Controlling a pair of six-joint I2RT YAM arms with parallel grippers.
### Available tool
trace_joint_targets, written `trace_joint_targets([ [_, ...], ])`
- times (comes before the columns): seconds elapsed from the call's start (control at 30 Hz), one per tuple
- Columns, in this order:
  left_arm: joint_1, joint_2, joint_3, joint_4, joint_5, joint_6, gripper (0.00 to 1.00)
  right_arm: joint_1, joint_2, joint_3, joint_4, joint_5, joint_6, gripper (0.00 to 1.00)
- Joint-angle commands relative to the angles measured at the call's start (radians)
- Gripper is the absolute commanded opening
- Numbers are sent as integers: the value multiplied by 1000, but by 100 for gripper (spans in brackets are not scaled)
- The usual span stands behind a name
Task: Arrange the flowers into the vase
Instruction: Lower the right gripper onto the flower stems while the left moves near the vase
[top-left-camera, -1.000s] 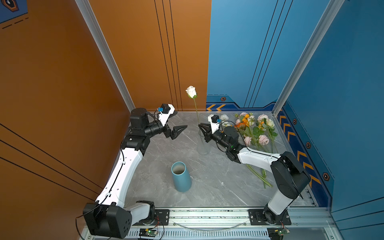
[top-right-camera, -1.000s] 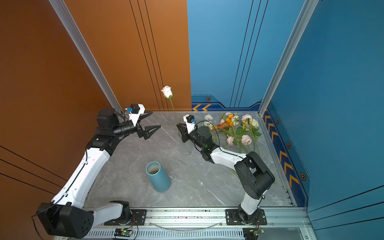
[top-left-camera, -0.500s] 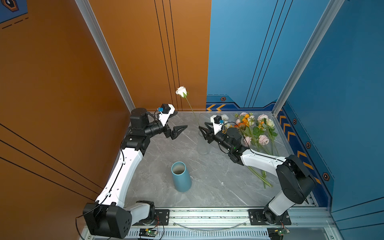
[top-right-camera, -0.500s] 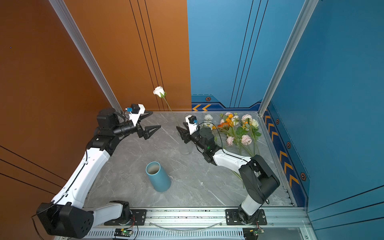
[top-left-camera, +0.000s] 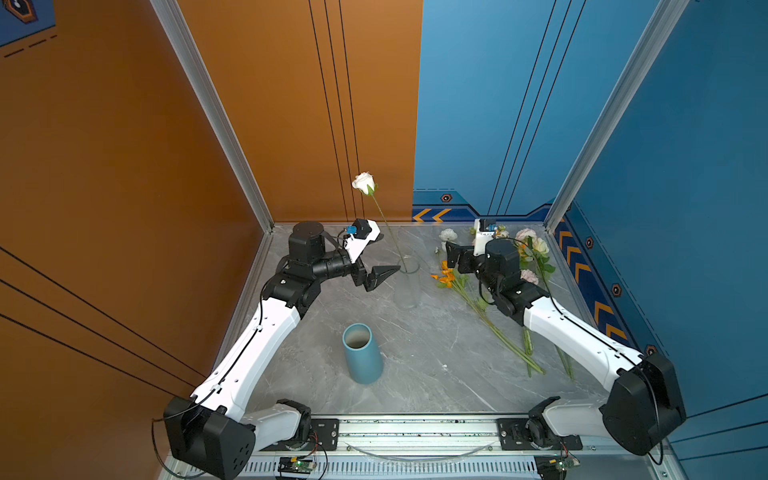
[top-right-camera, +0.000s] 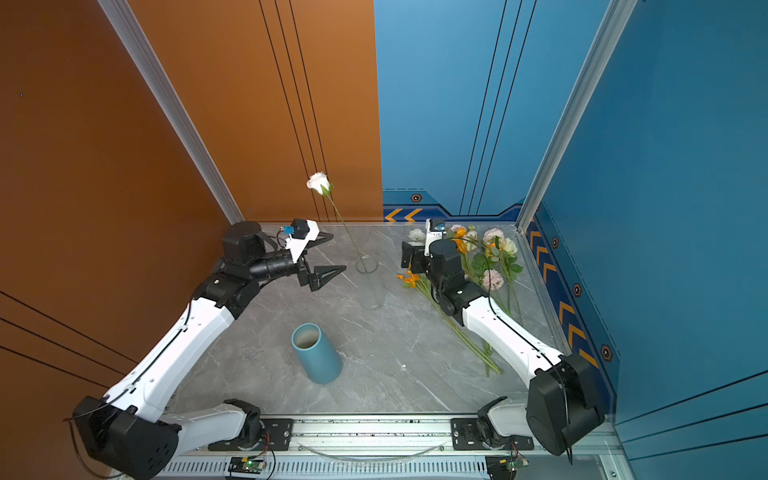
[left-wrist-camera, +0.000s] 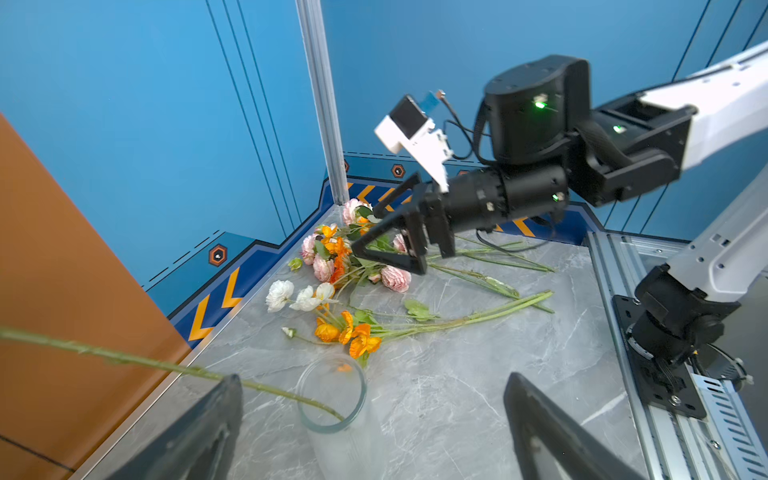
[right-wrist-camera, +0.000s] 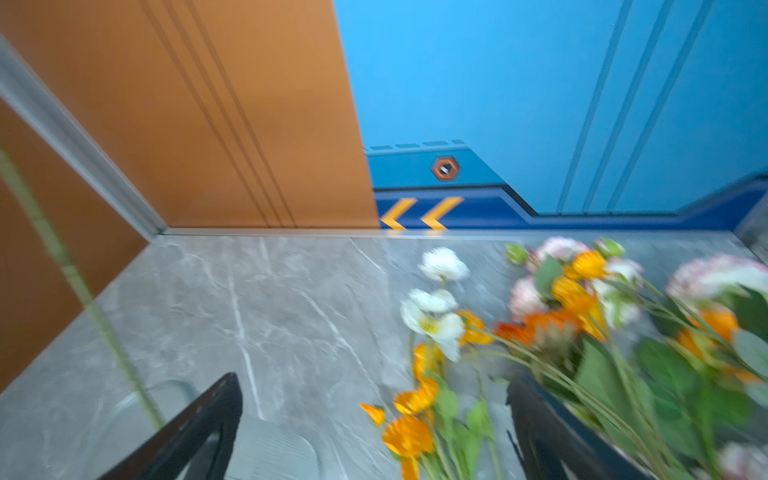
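1. In both top views the left arm (top-left-camera: 257, 345) rises from its base at the lower left. Its white link slopes up toward the middle, and the black wrist lies roughly level, pointing right.
2. The left gripper (top-left-camera: 390, 252) hangs above the table (top-left-camera: 436, 345) just left of the glass vase (top-left-camera: 409, 286), its tips close to the rim. Its jaws are spread wide with nothing between them.
3. A white rose (top-left-camera: 364, 183) stands in the glass vase. Its stem leans toward the upper left, so the bloom sits high against the orange wall.
4. The right arm (top-left-camera: 573, 336) climbs from the lower right, bends at the elbow, and reaches up and left over the loose flowers (top-left-camera: 528, 253).
5. The right gripper (left-wrist-camera: 363, 232) points away from its arm, high over the blooms. Its jaws are spread and carry nothing.
6. The right wrist view is smeared, but the fingers are well clear of the stems.
7. The remaining flowers lie flat at the right of the table, with the blooms toward the back wall and the stems trailing toward the front.
8. A blue vase (top-left-camera: 362, 353) stands empty at centre front, well apart from both grippers.
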Motion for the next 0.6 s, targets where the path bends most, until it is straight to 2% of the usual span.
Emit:
trace_joint_targets([
  [0.0,-84,-21,-24,11,-96,42,98,-96,-27,16,-352,24,69,97],
  [0.1,-180,-17,-34,9,-164,63,98,-149,-48,-12,-389,47,48,93],
  [0.27,-372,20,-45,9,-413,96,98,-229,-26,-20,-490,79,8,87],
  [0.33,-431,42,-51,14,-487,109,98,-273,6,-32,-513,61,-17,77],
  [0.4,-462,54,-59,30,-520,107,98,-306,46,-45,-519,44,-34,69],
  [0.57,-483,69,-68,47,-497,95,98,-322,137,-43,-517,12,-58,55],
])
